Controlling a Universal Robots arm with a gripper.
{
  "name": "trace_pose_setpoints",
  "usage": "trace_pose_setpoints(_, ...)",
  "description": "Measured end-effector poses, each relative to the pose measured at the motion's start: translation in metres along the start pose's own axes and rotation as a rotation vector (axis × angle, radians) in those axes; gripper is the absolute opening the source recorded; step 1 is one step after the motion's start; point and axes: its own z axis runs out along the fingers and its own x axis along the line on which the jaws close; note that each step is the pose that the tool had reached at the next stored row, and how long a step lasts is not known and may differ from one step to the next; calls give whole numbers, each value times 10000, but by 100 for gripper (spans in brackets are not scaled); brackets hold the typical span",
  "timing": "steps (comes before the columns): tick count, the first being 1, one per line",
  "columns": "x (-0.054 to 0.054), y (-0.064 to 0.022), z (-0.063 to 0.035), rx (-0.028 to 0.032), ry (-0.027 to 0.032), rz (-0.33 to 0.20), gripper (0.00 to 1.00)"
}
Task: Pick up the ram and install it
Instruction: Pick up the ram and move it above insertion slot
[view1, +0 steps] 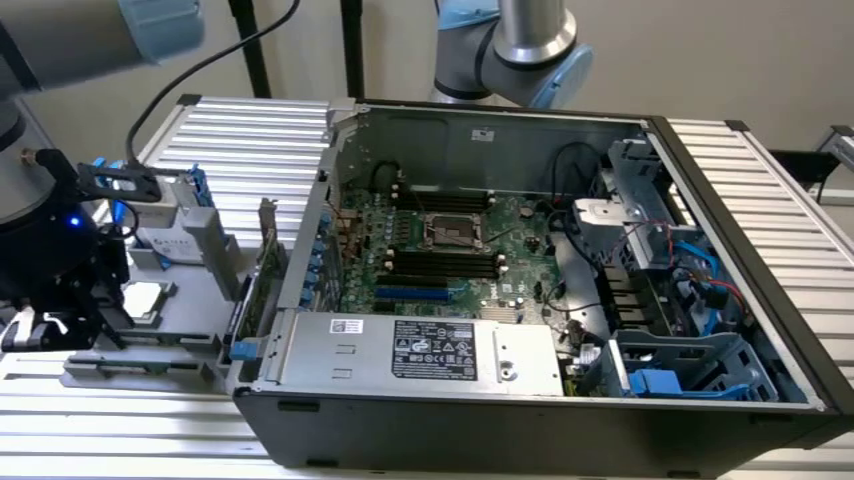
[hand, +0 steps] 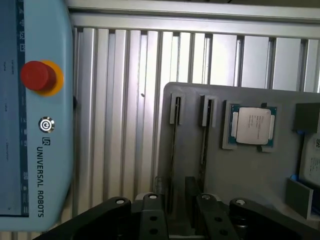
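A ribbed aluminium bench (view1: 747, 170) of long silvery slats carries everything. Toward the exterior view's right sits a black-walled computer case (view1: 534, 430), lying open, with a green motherboard (view1: 514, 235) on its floor and a boxy grey metal power supply (view1: 414, 350) along its near side. In the wrist view a smooth, round-cornered, pale blue teach pendant (hand: 35, 150) lies near a matte grey moulded tray (hand: 240, 175). In the exterior view that tray stands just beside the case, on the view's left. The jaws hang over the tray's edge, their black jointed fingers (hand: 150, 217) apart. The ram (hand: 173, 150) stands on edge in a narrow slot of the tray, a long thin dark strip whose end runs into the gap between the jaws; whether they touch it I cannot tell. A second strip (hand: 203, 150) stands parallel in the neighbouring slot. Near the slots a square processor (hand: 252, 125), dull silver on a green board, rests in a recess. The pendant bears a round red button (hand: 36, 75) on a yellow collar.
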Motion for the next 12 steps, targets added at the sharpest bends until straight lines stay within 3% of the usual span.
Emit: trace_pose_setpoints(12, 1, -18, 217, -4, -3, 299, 31)
